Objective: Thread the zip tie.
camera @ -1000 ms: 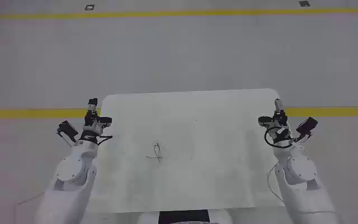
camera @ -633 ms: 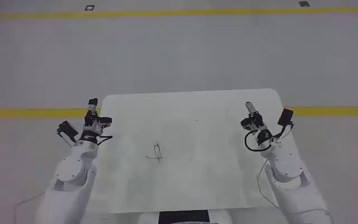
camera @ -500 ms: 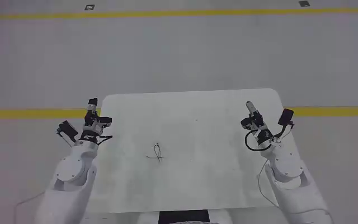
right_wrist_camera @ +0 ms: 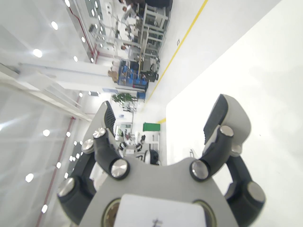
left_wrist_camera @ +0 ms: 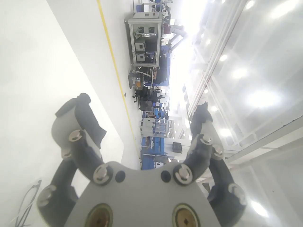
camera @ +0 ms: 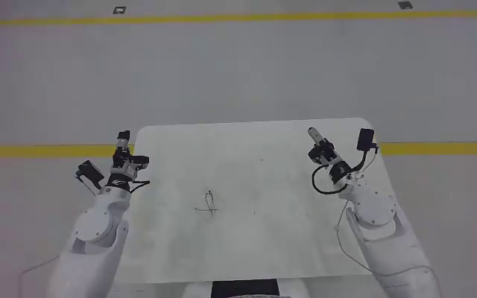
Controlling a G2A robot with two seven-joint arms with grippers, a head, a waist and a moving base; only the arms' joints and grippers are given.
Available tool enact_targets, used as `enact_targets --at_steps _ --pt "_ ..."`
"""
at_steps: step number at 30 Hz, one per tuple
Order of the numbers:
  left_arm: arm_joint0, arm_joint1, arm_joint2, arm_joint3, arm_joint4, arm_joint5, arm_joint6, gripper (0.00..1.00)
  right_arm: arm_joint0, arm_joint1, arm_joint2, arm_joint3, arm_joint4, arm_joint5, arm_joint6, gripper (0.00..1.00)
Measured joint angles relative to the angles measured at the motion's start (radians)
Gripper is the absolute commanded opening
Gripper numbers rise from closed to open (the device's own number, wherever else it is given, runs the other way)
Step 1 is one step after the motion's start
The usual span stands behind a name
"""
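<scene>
The zip tie [camera: 210, 203] lies flat on the white worktop [camera: 261, 238], a little toward 9 o'clock from the worktop's middle in the top view. It is thin and dark and folded into a narrow loop. The loop's long axis runs roughly from 12 to 6 o'clock, and a short strand branches off near its lower end toward 9 o'clock. Which end carries the head is too small to tell. In the left wrist view the same tie [left_wrist_camera: 29, 196] shows as a fine dark curl on the worktop beside the end effector's base.

The left end effector [camera: 123, 137] hovers at the worktop's edge at about 10 o'clock, pointing toward 12. Its own camera shows the left end effector [left_wrist_camera: 142, 105] spread wide with nothing between the fingers. The right end effector [camera: 314, 134] is above the worktop at about 2 o'clock, angled toward 11. Up close the right end effector [right_wrist_camera: 163, 102] is likewise wide apart and empty. Both are well apart from the tie.

The worktop has rounded corners and stands on a pale grey floor [camera: 238, 67] crossed by yellow lines [camera: 223, 16]. The wrist views show a bright hall with ceiling lights and equipment racks [left_wrist_camera: 144, 41].
</scene>
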Motion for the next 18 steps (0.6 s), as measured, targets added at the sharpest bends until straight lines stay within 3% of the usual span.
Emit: enact_targets --at_steps 5,10,18 --pt "0.000 0.000 0.000 0.000 0.000 0.000 0.000 1.00 0.126 -0.012 -0.131 0.059 -0.138 0.075 0.059 1.00" --pt "0.000 0.000 0.000 0.000 0.000 0.000 0.000 1.00 0.197 -0.024 -0.250 0.121 -0.260 0.123 0.101 1.00" --pt "0.000 0.000 0.000 0.000 0.000 0.000 0.000 1.00 0.197 -0.025 -0.254 0.122 -0.258 0.122 0.102 1.00"
